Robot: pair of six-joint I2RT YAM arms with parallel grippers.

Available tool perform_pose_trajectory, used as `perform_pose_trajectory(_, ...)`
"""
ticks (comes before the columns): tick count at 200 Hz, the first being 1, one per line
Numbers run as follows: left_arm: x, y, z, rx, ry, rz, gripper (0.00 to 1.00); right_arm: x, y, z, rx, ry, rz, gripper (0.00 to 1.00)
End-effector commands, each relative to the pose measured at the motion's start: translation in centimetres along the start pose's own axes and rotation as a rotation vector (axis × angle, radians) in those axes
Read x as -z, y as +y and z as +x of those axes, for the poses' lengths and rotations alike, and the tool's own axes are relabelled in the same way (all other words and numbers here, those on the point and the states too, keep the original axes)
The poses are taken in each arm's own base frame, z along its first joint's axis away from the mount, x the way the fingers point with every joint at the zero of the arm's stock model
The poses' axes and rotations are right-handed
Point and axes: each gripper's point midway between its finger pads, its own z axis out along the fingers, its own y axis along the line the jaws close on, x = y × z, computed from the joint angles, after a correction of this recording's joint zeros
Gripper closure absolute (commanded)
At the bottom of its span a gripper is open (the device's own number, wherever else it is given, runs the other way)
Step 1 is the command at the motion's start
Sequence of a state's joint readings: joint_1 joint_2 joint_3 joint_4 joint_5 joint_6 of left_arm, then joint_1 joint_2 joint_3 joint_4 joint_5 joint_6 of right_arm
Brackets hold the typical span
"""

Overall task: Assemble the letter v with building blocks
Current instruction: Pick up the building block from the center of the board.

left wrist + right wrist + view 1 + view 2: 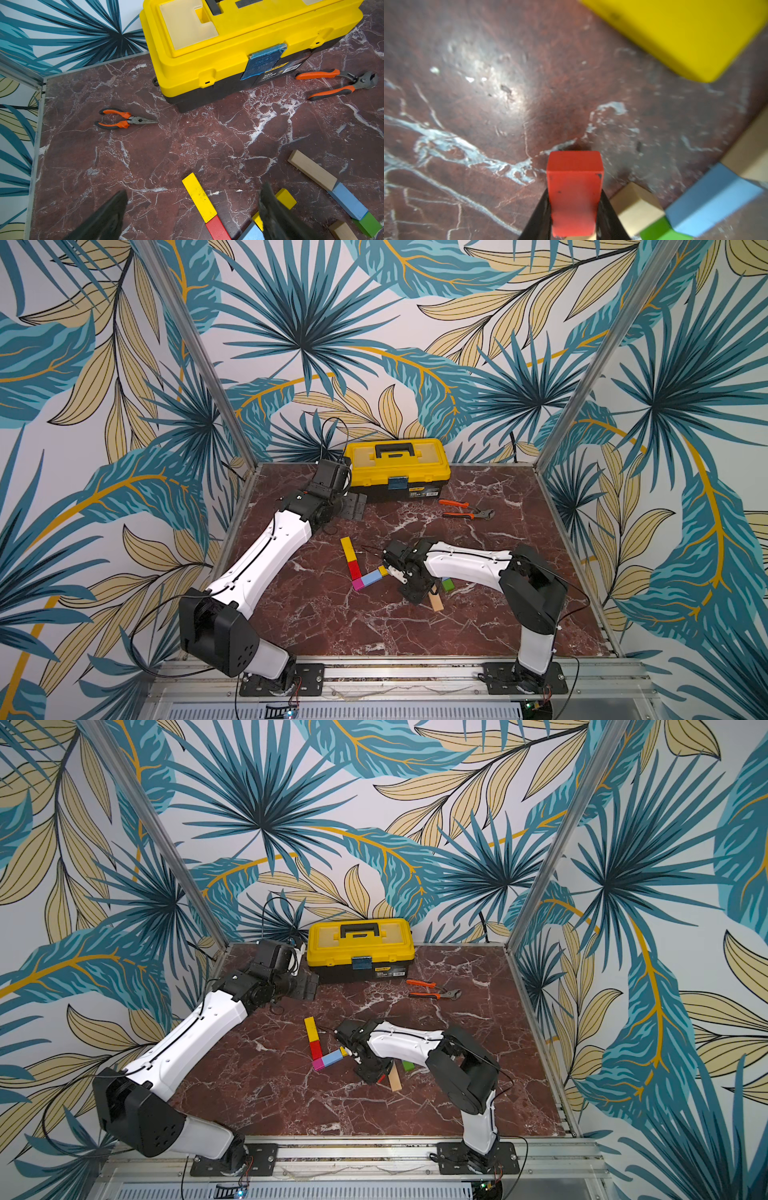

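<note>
In both top views a yellow bar [348, 549], a red block [354, 569], a magenta cube [357, 584] and a light-blue block [372, 578] lie end to end in an angled line. My right gripper [575, 207] is shut on a second red block [575, 187], low over the table beside a tan bar [435, 599] and a green cube [447, 584]. A yellow block [685, 37] lies ahead of it. My left gripper [195, 187] is open and empty, parked by the toolbox at the back [354, 506].
A yellow toolbox [397, 466] stands at the back centre. Orange-handled cutters [467, 509] lie to its right; needle-nose pliers [126, 119] show in the left wrist view. Metal frame posts and the table's edges border the marble surface [332, 626].
</note>
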State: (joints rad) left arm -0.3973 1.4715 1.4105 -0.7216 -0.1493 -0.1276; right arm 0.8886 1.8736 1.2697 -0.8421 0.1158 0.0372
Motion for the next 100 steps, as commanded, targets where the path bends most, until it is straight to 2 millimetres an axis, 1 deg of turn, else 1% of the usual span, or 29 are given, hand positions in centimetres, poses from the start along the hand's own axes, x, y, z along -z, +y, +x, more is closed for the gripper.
perform_pose_trajectory(1, 1.1, 0.4, -0.6, 0.013, -0.041, 0.002, 0.01, 2.9, -2.3, -0.7, -0.133, -0.096, 0.061, 0.82)
perform_pose_trajectory(11, 1.2, 0.4, -0.7, 0.013, -0.042, 0.004, 0.01, 3.6, -3.1, -0.7, -0.183, -0.112, 0.064, 0.82)
perform_pose_trajectory(21, 1.2, 0.2, -0.8, 0.016, -0.047, 0.013, 0.01, 4.1, -4.5, -0.4, -0.253, -0.122, 0.075, 0.83)
perform_pose_trajectory(25, 1.3, 0.2, -0.9, 0.017, -0.05, 0.016, 0.01, 4.3, -4.6, -0.3, -0.273, -0.125, 0.07, 0.83)
perform_pose_trajectory(27, 1.3, 0.2, -0.9, 0.017, -0.051, 0.018, 0.01, 4.3, -5.4, -0.1, -0.306, -0.123, 0.071, 0.82)
perform_pose_trajectory(30, 1.3, 0.1, -0.9, 0.017, -0.05, 0.024, 0.01, 4.3, -6.1, 0.1, -0.335, -0.121, 0.072, 0.83)
perform_pose_trajectory(56, 1.1, -1.1, -1.4, 0.023, -0.051, 0.084, 0.01, 4.3, -9.5, 2.2, -0.526, -0.099, 0.101, 0.82)
perform_pose_trajectory(61, 1.1, -1.9, -1.4, 0.024, -0.045, 0.127, 0.01, 4.1, -10.1, 2.7, -0.558, -0.09, 0.105, 0.82)
perform_pose_trajectory(74, 0.8, -3.0, -1.7, 0.019, -0.038, 0.173, 0.01, 3.5, -11.5, 4.1, -0.65, -0.068, 0.115, 0.82)
perform_pose_trajectory(88, 0.5, -4.1, -2.3, -0.017, -0.042, 0.173, 0.01, 3.0, -12.5, 5.1, -0.728, -0.063, 0.114, 0.82)
perform_pose_trajectory(100, 0.2, -5.8, -2.7, -0.056, -0.044, 0.197, 0.01, 2.4, -12.8, 5.6, -0.775, -0.057, 0.095, 0.81)
